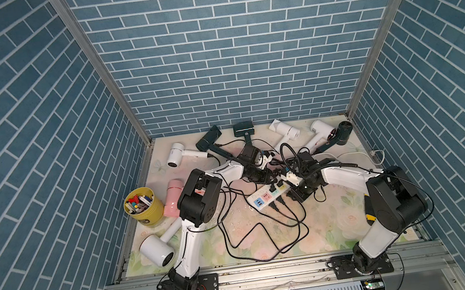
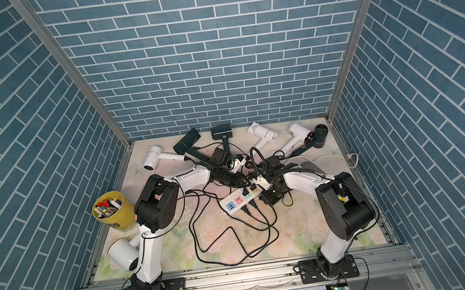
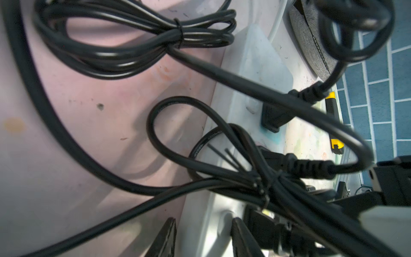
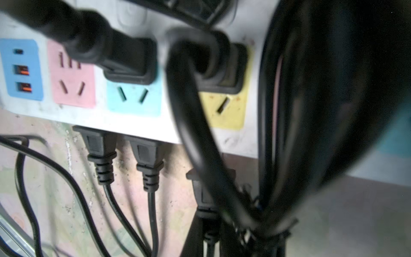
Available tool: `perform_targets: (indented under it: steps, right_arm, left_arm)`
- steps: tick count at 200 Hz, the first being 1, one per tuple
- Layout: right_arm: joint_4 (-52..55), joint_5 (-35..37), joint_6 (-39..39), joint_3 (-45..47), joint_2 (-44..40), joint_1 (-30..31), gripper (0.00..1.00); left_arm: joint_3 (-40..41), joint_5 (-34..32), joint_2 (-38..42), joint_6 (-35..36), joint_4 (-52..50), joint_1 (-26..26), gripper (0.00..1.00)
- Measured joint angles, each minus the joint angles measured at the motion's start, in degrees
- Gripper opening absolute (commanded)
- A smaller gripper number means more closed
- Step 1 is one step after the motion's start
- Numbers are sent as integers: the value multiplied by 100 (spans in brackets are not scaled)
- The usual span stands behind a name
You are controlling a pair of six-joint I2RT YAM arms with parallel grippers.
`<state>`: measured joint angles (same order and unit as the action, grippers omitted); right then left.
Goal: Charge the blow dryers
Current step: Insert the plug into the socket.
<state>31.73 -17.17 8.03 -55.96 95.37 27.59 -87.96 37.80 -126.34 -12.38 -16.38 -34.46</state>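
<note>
1. The blow dryers [image 1: 284, 129] are spread over the flowered surface [image 1: 328, 230]. At the far left, a white dryer [image 1: 156, 248] is laid near the front edge. A pink dryer [image 1: 173, 199] is set behind it, beside a yellow bucket [image 1: 143, 207] filled with small items.
2. Along the back wall, six dryers are lined up from left to right: a white one [image 1: 177, 154], two dark ones [image 1: 209, 141] [image 1: 244, 130], two more white ones [image 1: 284, 129] [image 1: 322, 131], and a dark one [image 1: 342, 132] pressed close against the last white one.
3. The left claw [image 3: 202, 220] is held over one edge of the white power strip [image 3: 240, 93]. Its fingers [image 3: 165, 238] are kept apart.
4. The strip is placed mid-surface between the two claws. Two black plugs [image 4: 131, 60] [image 4: 222, 66] are seated in its top sockets, and further plugs [image 4: 101, 144] [image 4: 149, 153] are pushed into its side. Loose black cords [image 1: 268, 238] are looped across the front.
5. The right claw [image 1: 296, 195] is slightly open at the strip's right end. A tied cord bundle [image 4: 266, 222] is seen right at it, but whether it is pinched cannot be told.
6. A yellow-and-black utility knife [image 1: 370, 216] is partly hidden by the right arm.
</note>
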Motion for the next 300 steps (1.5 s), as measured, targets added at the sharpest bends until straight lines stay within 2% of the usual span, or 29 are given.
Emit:
perform_targets:
  steps: [69,90,117,300]
  right_arm:
    - [125,-20,107,-133,125,-13,0]
    - [205,-11,107,-210,216,-11,0]
    - [352,4,107,-341,352,-11,0]
    - [382,7,-420,-428,494,37,0]
  left_arm:
    - [323,92,76,-98,507,9,40]
    - [391,103,107,-120,616,9,33]
    - [470,85,149,-96,732,17,31]
    - [765,229,188,-116,1246,52,29]
